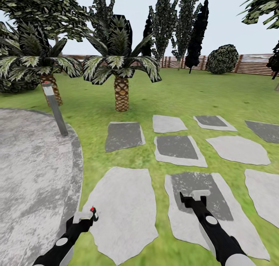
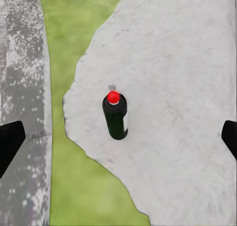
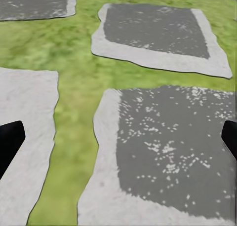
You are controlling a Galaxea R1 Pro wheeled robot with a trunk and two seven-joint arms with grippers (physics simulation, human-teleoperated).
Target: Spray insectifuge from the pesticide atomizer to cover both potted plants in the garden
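Note:
The pesticide atomizer (image 2: 115, 118), a slim dark green bottle with a red bit on top, stands upright on a pale stepping stone (image 2: 173, 88). My left gripper (image 2: 118, 139) hangs above it, open, with its dark fingertips (image 2: 10, 143) wide on either side and touching nothing. In the head view the atomizer's red top (image 1: 92, 210) peeks out beside the left gripper (image 1: 85, 218). Over a darker stepping stone (image 1: 197, 188) my right gripper (image 1: 193, 197) is open and holds nothing. The two potted plants are out of view.
A grey paved circle (image 1: 31, 169) lies to the left, with a grey bollard lamp (image 1: 55, 109) at its edge. Two palms (image 1: 121, 91) stand on the lawn ahead. More stepping stones (image 1: 178, 150) run to the right. A brown slatted fence (image 1: 252, 64) closes the back.

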